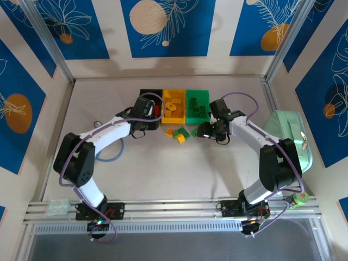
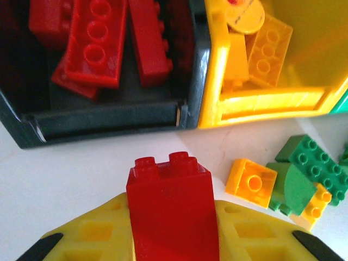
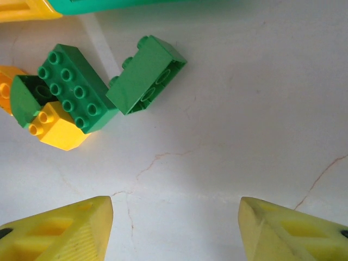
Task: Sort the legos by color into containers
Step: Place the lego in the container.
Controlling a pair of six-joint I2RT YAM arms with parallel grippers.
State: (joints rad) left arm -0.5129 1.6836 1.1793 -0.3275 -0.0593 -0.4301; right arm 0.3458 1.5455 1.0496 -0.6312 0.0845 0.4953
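Your left claw (image 2: 173, 220) is clamped on a red brick (image 2: 172, 196), just short of the black bin (image 2: 109, 118), which adjoins the yellow bin (image 2: 261, 103) on its left and already holds red bricks (image 2: 95, 43). Your right claw (image 3: 175, 217) has its fingers apart over bare counter (image 3: 217, 141). Loose green and yellow legos (image 3: 76, 92) lie just in front of the yellow bin.

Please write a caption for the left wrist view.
Left end effector holds a red brick before the black bin of red bricks.
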